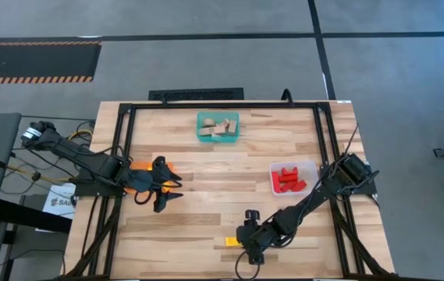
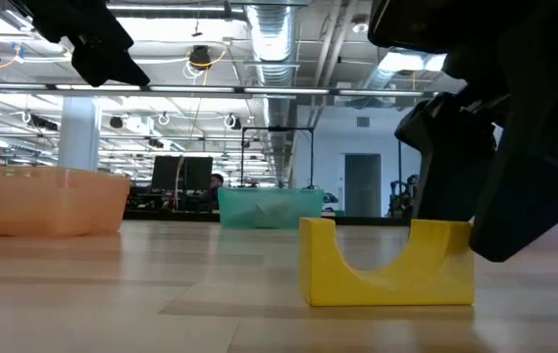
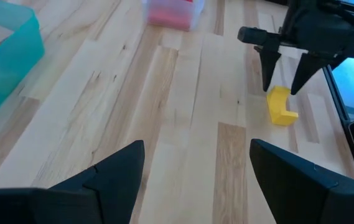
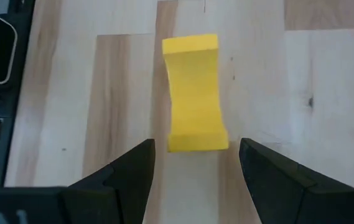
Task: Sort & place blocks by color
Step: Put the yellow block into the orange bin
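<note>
A yellow arch block (image 4: 194, 93) lies near the table's near edge (image 1: 231, 242), flat side down and hollow side up (image 2: 386, 265). My right gripper (image 4: 192, 180) hovers over its one end, open, with a finger standing off each side and touching nothing; the left wrist view also shows it (image 3: 282, 89) above the block (image 3: 281, 106). My left gripper (image 3: 195, 180) is open and holds nothing; it waits over the orange bin at the table's left (image 1: 173, 191). Tan blocks (image 1: 220, 126) lie in the teal bin and red blocks (image 1: 288, 179) in the clear bin.
The teal bin (image 1: 203, 133) stands at the far middle, the clear bin (image 1: 309, 166) at the right, and the orange bin (image 2: 43, 201) at the left under my left arm. Bare wood lies between them. The table's near edge is close to the yellow block.
</note>
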`<state>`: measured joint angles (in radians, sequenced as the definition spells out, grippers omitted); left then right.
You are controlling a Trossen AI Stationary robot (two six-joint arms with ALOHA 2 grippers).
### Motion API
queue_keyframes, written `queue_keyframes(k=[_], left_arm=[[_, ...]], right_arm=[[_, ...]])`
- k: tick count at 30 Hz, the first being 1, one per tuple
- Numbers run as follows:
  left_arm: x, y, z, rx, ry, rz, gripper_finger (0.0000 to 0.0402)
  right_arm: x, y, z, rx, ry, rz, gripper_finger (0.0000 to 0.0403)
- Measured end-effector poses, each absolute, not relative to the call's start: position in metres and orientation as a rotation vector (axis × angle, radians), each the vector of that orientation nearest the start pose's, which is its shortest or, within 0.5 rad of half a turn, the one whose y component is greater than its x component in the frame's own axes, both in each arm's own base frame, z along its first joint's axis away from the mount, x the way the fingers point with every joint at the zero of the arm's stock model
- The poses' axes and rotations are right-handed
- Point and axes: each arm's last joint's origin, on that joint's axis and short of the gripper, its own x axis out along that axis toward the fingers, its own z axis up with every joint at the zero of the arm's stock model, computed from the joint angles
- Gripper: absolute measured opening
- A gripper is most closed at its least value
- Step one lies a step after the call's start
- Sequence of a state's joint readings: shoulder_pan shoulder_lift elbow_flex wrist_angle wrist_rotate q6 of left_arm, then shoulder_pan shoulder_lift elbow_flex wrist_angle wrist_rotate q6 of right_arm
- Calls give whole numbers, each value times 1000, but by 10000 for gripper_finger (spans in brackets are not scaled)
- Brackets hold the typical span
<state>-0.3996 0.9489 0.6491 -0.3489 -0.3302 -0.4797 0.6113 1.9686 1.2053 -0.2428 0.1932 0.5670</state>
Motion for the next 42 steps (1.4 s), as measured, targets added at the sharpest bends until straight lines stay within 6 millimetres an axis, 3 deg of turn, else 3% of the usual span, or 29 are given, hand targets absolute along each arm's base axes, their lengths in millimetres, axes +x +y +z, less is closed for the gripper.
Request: queue_keyframes(k=[9,15,18,22,27,31,37,42], left_arm=[[183,-66,246,-226,587,113,278],[183,-65,247,-235,578,128,278],[183,-65,247,-251,577,133,278],[183,-65,247,-252,576,135,278],[183,-66,247,-278,576,138,278],[179,-64,252,-321,550,141,278],[170,-54,268,-402,452,187,278],[167,-48,302,-489,221,151,278]], right_arm=[[324,221,139,66,984,111,255],[331,226,117,68,980,118,255],[330,226,116,86,984,86,251],[329,223,119,60,979,59,214],[328,223,128,39,975,79,113],[331,219,158,16,903,122,112],[343,177,197,20,832,66,112],[371,126,212,-20,710,14,112]])
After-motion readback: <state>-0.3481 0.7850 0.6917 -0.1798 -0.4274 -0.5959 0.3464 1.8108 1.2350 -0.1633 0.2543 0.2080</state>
